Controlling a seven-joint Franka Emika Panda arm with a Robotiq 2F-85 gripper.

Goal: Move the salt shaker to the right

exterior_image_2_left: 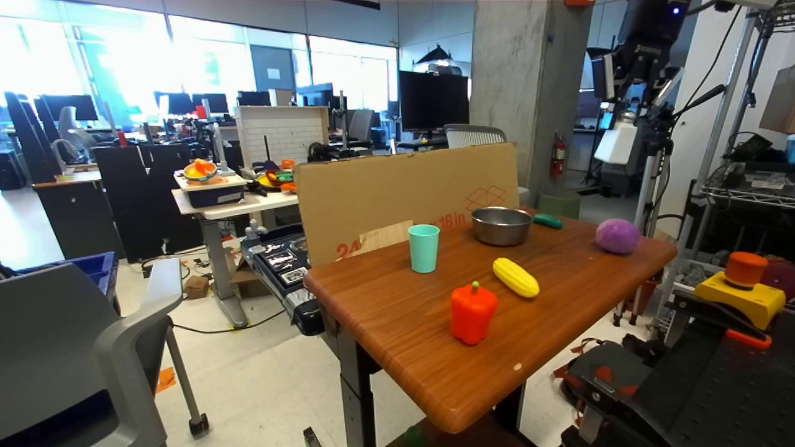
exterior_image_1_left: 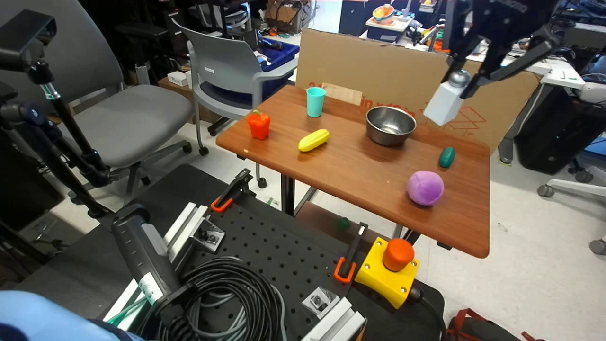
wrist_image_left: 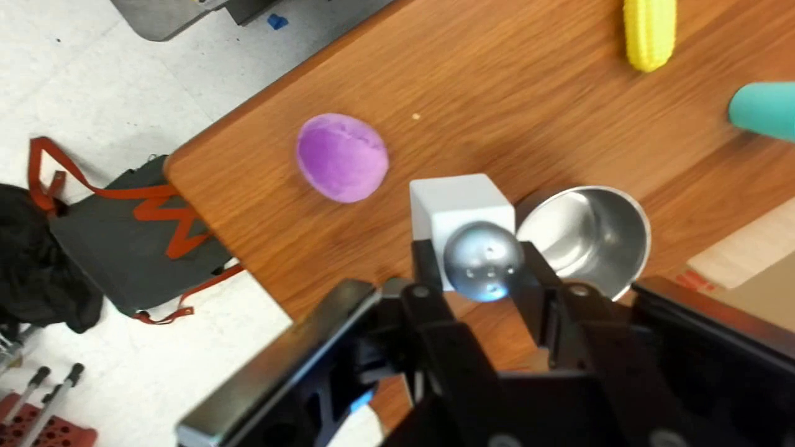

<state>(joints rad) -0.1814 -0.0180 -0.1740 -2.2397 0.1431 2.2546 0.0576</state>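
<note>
The salt shaker is a white, square-sided body with a silver, holed round cap. It shows in both exterior views and in the wrist view. My gripper is shut on it near the cap, as the wrist view also shows. It holds the shaker tilted, cap upward, in the air above the right end of the wooden table. In the wrist view, the shaker's lower part points away from me, between the purple ball and the metal bowl.
On the table are a metal bowl, a purple ball, a dark green toy, a yellow toy, a teal cup and a red pepper. A cardboard sheet stands along the far edge.
</note>
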